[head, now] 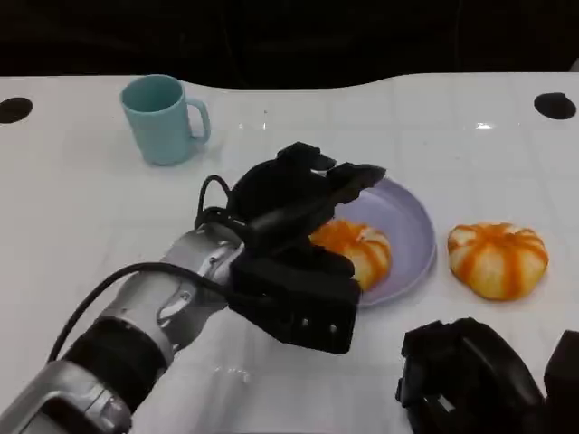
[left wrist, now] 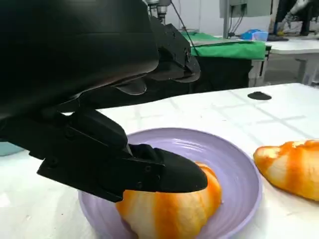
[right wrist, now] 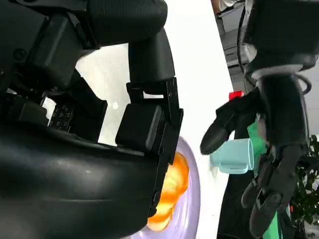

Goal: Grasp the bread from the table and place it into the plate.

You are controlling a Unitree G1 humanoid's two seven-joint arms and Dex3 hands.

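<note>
An orange-striped bread [head: 369, 250] lies in the lilac plate [head: 409, 215] at the table's middle. My left hand [head: 298, 249] hangs over the plate's near-left side. In the left wrist view its thumb [left wrist: 164, 174] hovers over this bread [left wrist: 169, 216] while the other fingers [left wrist: 169, 55] stand well above it, apart from it. A second bread [head: 498, 259] sits on the table just right of the plate. My right hand [head: 484, 375] holds nothing and lies low at the near right, short of that bread.
A teal mug [head: 163, 117] stands at the back left, well away from the plate. Two dark round holes [head: 554, 105] mark the table's far corners. Bare white tabletop [head: 81, 208] lies to the left of my left arm.
</note>
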